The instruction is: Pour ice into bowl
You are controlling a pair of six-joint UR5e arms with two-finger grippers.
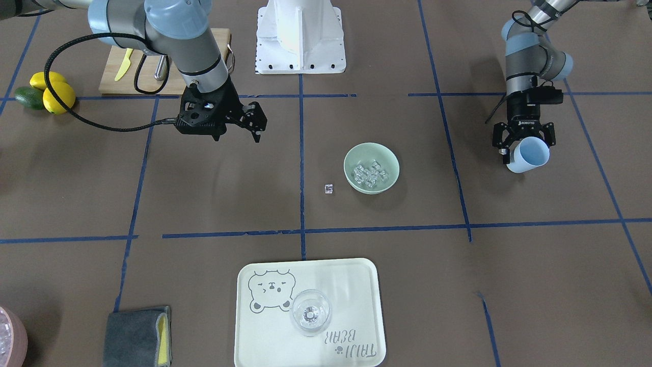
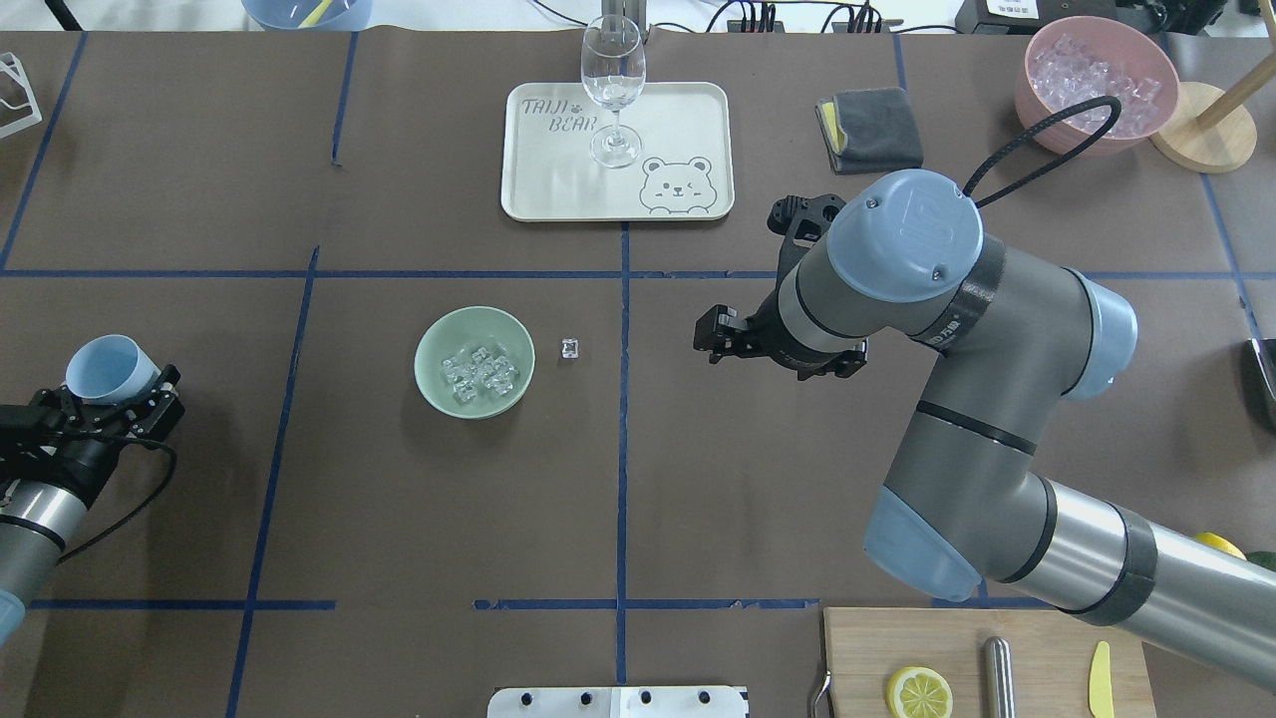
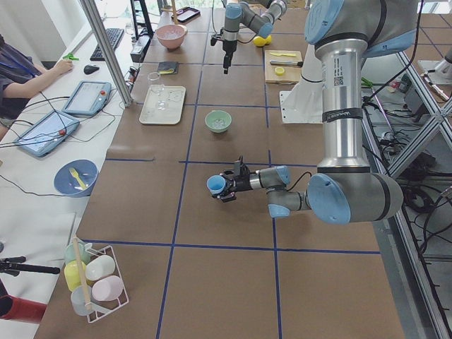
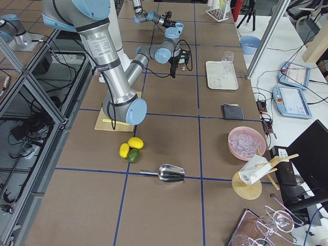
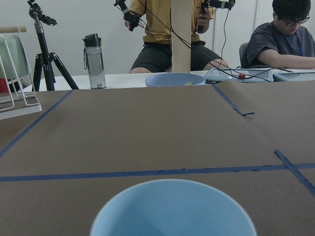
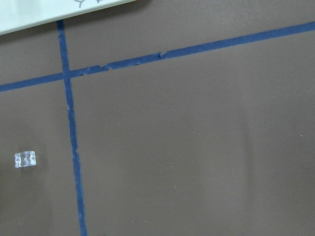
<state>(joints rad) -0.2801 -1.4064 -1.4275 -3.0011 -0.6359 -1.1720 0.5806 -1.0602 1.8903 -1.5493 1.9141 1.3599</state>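
A cream tray (image 2: 688,120) printed with a bear lies on the table's operator side, with a clear wine glass (image 2: 612,90) upright on it. In the overhead view, a folded grey cloth (image 2: 872,130) with a yellow edge lies to the tray's right, and a pink bowl (image 2: 1057,140) stands beyond that. A wooden board (image 2: 867,658) carries a lemon slice (image 2: 919,692) and a yellow knife (image 2: 1100,680). Near the board, two lemons (image 1: 59,98) touch an avocado (image 1: 29,97).

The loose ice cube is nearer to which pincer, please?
Right. The right pincer is just across the tape line from the cube; the left pincer is beyond the bowl.
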